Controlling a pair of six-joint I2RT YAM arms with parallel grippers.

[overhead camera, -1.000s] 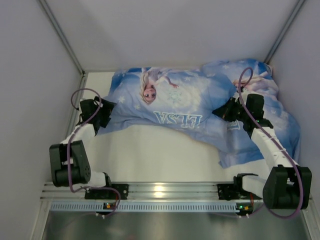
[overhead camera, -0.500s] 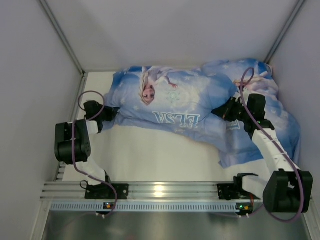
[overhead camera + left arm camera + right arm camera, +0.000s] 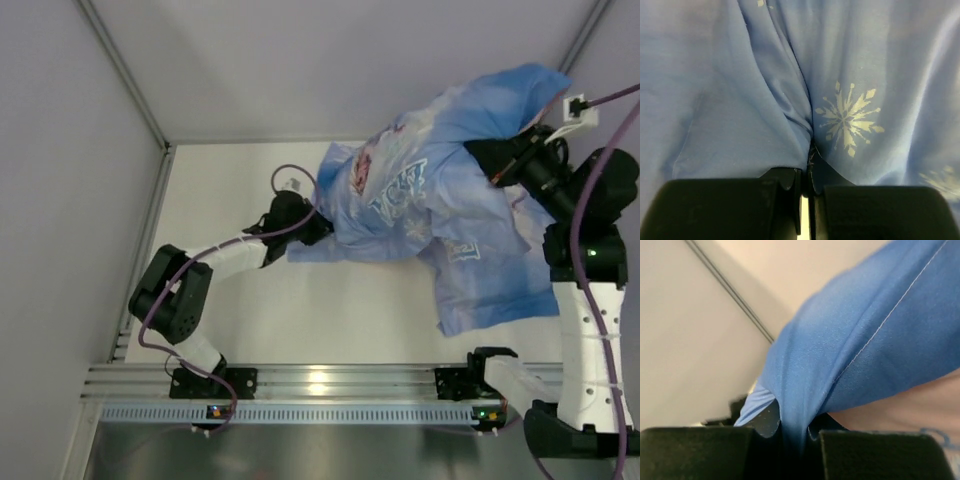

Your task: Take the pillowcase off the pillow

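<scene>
The light blue Elsa-print pillowcase [image 3: 410,195] is bunched up and stretched between my two grippers at the back right of the table. My left gripper [image 3: 308,226] reaches across the middle of the table. It is shut on a thin fold of the snowflake-printed cloth [image 3: 845,115], which sits right at its fingertips [image 3: 807,172]. My right gripper [image 3: 500,162] is raised high near the right wall and is shut on a blue stitched edge [image 3: 840,355]. Pale pink cloth [image 3: 910,405] shows beside that edge. The white pillow is hidden from every view.
More blue printed cloth [image 3: 490,290] lies flat on the table under the raised bundle, in front of the right arm. Grey walls close in on the left, back and right. The metal rail [image 3: 320,385] with both arm bases runs along the near edge.
My left gripper closed on the pillowcase's left edge and swung from the far left to the table's middle. My right arm rose toward the back right, lifting and bunching the cloth.
</scene>
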